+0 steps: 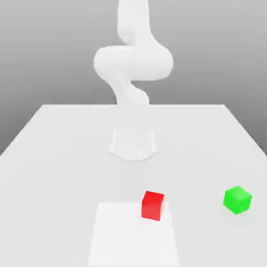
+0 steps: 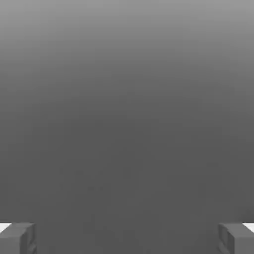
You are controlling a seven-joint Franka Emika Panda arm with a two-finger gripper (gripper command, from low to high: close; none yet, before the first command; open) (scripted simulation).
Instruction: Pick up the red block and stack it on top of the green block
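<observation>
The red block [image 1: 153,205] sits on the white table [image 1: 62,156] near the front, a little to the exterior view's right of the middle. The green block [image 1: 238,199] rests on the table well to the red block's right, apart from it and at about the same depth. In the hand view my gripper [image 2: 127,239] is open: its two grey fingertips [image 2: 20,238] stand far apart at the corners, with nothing between them and plain grey background beyond.
The white arm [image 1: 133,60] rises from its base [image 1: 133,144] at the back middle of the table. A paler rectangular patch [image 1: 133,237] lies on the table at the front, with the red block at its far right corner.
</observation>
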